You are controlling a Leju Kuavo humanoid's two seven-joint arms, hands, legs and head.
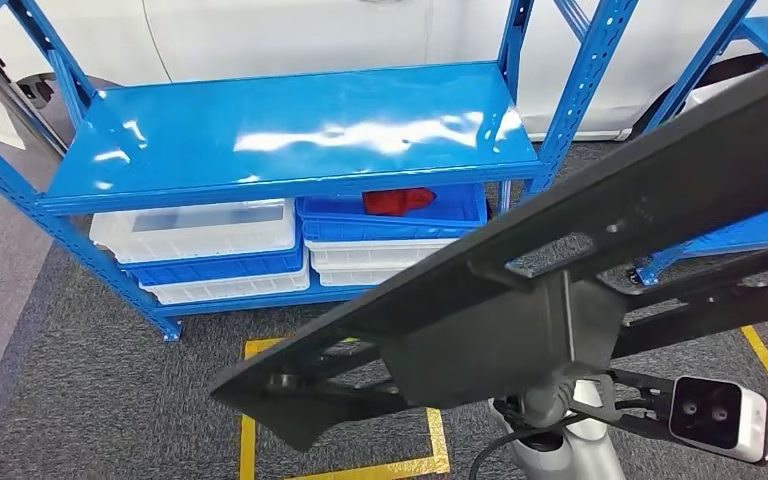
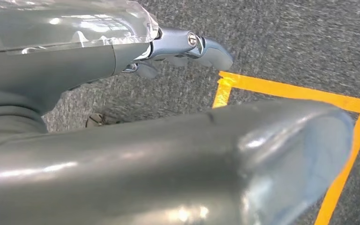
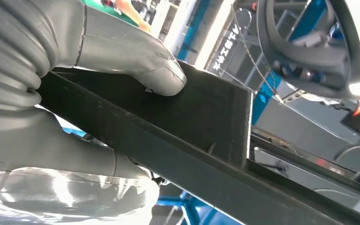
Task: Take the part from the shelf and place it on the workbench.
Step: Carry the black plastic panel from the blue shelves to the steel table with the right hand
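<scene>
The right hand (image 3: 75, 93) gripped the part (image 1: 560, 270), a long black moulded piece with ribs and openings. In the right wrist view the thick grey thumb pressed flat on one face of the part (image 3: 206, 136) while the rest of the hand wrapped under its edge. In the head view the part ran slantwise across the frame, from low on the left to high on the right, held in the air in front of the blue shelf (image 1: 290, 130) and clear of it.

The left hand (image 2: 187, 47) hung over grey carpet (image 2: 286, 37) with its fingers curled inward and nothing in them. Beneath it lay a corner of orange floor tape (image 2: 281, 89).

The top board of the shelf was bare and glossy. Below it sat stacked white bins (image 1: 195, 230) and blue bins (image 1: 390, 222); a red object (image 1: 397, 200) lay in the upper blue bin on the right. Yellow tape (image 1: 248, 420) marked a square on the carpet before the shelf. A white car body (image 1: 290, 40) stood behind.

Some white lettering showed on a dark grey surface in the right wrist view, too blurred and turned to read.
</scene>
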